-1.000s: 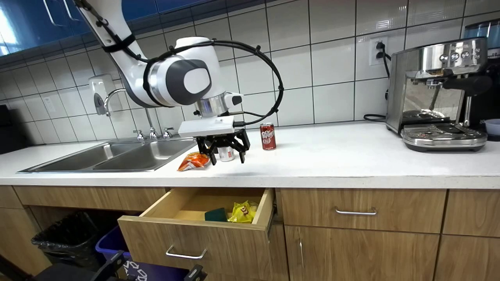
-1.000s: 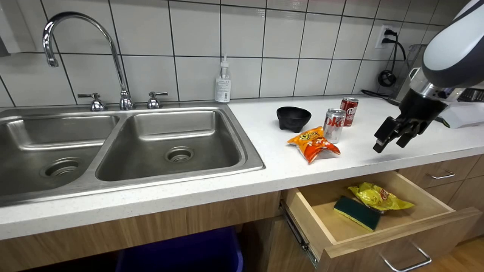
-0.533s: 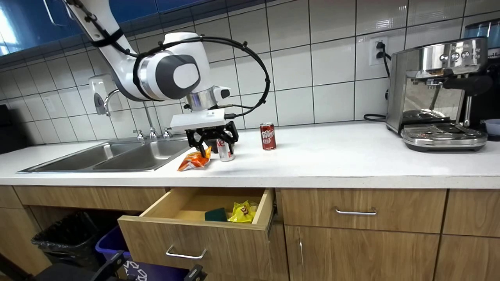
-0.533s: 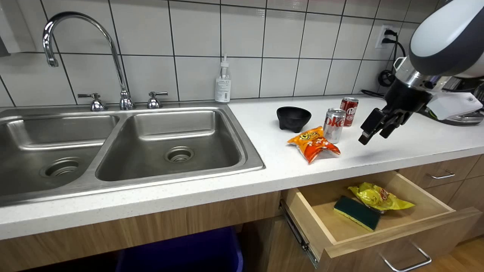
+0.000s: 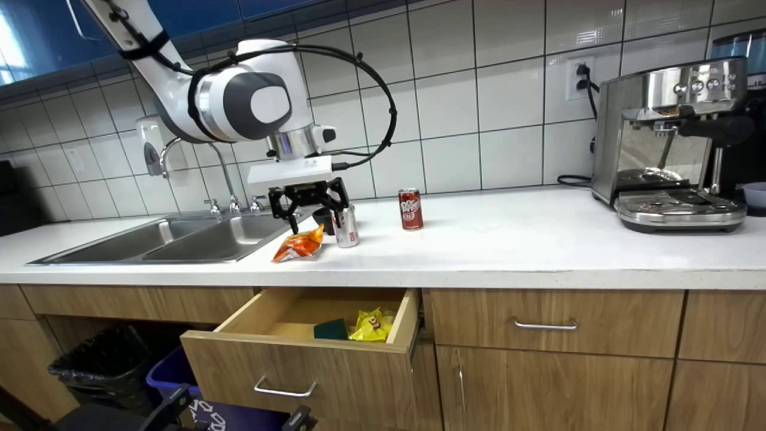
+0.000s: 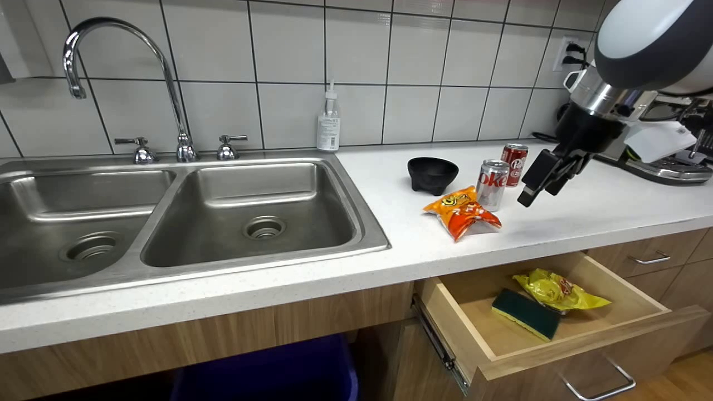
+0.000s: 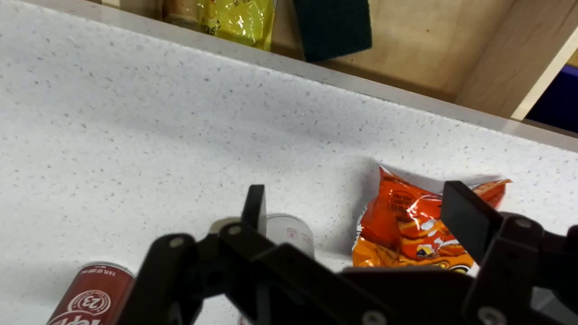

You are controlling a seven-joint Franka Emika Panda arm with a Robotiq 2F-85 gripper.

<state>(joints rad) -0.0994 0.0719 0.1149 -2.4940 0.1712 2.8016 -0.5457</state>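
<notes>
One wood-fronted drawer with a pale interior (image 5: 335, 371) juts out below the front edge of the white speckled countertop (image 5: 538, 245); in it lie a dark green and yellow sponge (image 6: 526, 313) and a crumpled yellow foil bag (image 6: 557, 291). Back from that front edge, to the right of the stainless steel sink (image 6: 366, 225) in both exterior views, rests an orange foil snack bag (image 6: 461, 211). It is probably light, soft and slippery-skinned, with contents that could crush; across its puffed middle looks the safest hold, with mild pressure. Above the same stretch of countertop hangs the black two-fingered gripper (image 6: 539, 196), apart from bag and cans in an exterior view; its jaws stand wide and grasp nothing. Just beside the bag stands an upright silver aluminium can with red lettering (image 6: 492, 189), likely stiff but thin-walled and smooth; its weight cannot be judged, and the mid-body seems the place to grip. Behind the pair, toward the countertop's back edge, sit a round black bowl on short legs (image 6: 433, 175) and a dark red aluminium can (image 6: 516, 162). Farthest, by the sink's back corner, a clear plastic pump bottle (image 6: 328, 127) stands before the white tiled wall (image 5: 508, 96).
</notes>
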